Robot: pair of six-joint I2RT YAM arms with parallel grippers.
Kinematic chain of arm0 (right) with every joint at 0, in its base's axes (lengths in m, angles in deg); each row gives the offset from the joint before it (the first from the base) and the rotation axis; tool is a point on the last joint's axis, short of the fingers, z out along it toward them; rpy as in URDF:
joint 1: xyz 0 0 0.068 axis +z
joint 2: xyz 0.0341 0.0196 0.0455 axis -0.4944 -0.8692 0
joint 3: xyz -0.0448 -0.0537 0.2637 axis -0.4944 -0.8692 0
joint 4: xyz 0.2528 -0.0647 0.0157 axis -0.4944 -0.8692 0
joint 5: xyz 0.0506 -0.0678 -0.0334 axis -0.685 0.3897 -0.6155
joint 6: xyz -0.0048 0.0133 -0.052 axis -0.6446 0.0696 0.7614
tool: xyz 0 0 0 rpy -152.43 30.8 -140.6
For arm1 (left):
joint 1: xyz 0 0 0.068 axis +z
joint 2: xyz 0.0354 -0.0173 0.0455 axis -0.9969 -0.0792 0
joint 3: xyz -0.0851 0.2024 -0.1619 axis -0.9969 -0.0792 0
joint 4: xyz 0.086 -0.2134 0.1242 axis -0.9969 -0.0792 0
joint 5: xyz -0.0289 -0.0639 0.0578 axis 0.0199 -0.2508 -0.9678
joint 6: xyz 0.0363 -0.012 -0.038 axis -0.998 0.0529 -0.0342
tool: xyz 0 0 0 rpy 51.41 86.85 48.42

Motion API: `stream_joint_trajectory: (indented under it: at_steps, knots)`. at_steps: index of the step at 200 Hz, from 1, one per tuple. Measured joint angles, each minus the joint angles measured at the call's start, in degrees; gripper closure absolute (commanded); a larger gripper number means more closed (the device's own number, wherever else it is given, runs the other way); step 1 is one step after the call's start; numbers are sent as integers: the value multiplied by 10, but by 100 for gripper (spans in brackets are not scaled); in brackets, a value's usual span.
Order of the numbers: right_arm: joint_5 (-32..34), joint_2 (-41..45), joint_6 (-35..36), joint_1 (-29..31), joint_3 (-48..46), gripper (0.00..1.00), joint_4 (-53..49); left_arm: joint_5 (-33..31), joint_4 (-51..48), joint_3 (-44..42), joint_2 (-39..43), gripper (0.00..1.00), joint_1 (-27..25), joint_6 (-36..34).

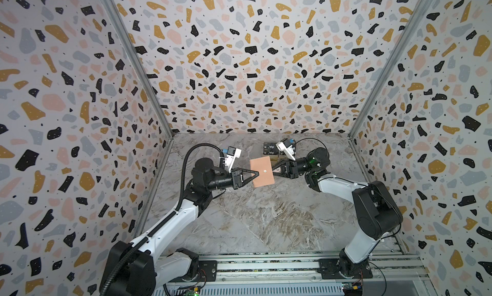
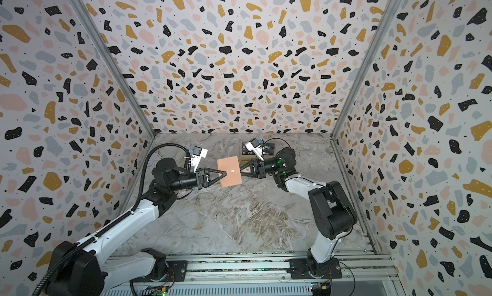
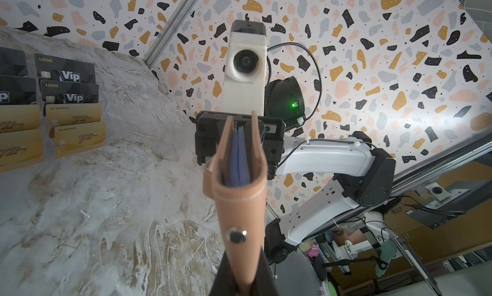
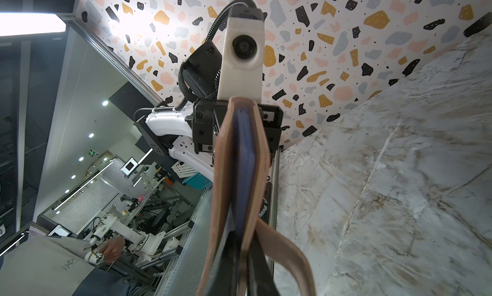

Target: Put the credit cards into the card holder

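The card holder (image 1: 262,173), tan-pink leather, hangs clear of the table (image 1: 266,222), spanning the gap between the two sets of jaws in both top views. Its broad face is turned up and sits slightly askew. The left gripper (image 1: 256,174) has its jaws pinched tight on the holder's edge on its own side. The right gripper (image 1: 274,172) has its jaws drawn together on the opposite edge; which layer they pinch cannot be told. Both wrist views show the holder edge-on. Its two covers stand slightly apart, with blue plastic sleeves (image 3: 239,159) visible between them. A metal snap stud (image 1: 265,171) sits on the upper face, nearer the right jaws. The strap tab (image 4: 287,252) curls loose to one side of the right jaws, unfastened. The credit cards (image 1: 270,149) stand beyond the right jaws toward the back wall, apart from the holder and partly hidden in both top views by the right wrist camera mount. The left wrist view shows black cards (image 3: 68,73) lettered "Vip" ranked above gold cards (image 3: 74,116). They are upright in what appears to be a clear tiered stand (image 3: 50,129) resting on the marble-patterned table. No card is in either set of jaws. Terrazzo-patterned walls (image 1: 239,68) enclose the table on three sides.
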Motion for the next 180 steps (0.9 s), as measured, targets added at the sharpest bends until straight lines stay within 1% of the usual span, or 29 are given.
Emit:
stream_joint_trajectory:
  at_steps: [12,23,31,49,68,85,99,114,134,145,156,180]
  knots:
    - [1,-4,-10,0,-3,99,13,-1,-17,8,-6,57,0,-10]
    - [1,-6,-21,1,-5,100,24,-6,-35,18,-12,49,0,-17]
    - [2,-8,-30,1,-7,100,36,-12,-50,26,-15,46,1,-23]
    - [8,-17,-64,1,-8,100,80,-33,-96,48,-17,43,6,-35]
    - [19,-40,-118,1,-8,100,139,-86,-184,97,-25,41,13,-59]
    - [31,-73,-177,1,-8,100,168,-160,-271,157,-37,40,15,-78]
    - [39,-100,-209,1,-8,100,176,-219,-326,195,-43,41,15,-85]
    - [46,-121,-228,1,-8,100,176,-279,-379,226,-44,41,15,-87]
    - [54,-126,-236,1,-8,100,177,-361,-445,264,-44,42,5,-87]
    - [59,-125,-233,2,-8,100,183,-404,-483,290,-47,42,-11,-86]
    - [64,-124,-227,3,-8,100,188,-449,-519,321,-54,43,-39,-84]
    - [81,-124,-209,11,-10,100,191,-574,-589,401,-89,43,-139,-78]
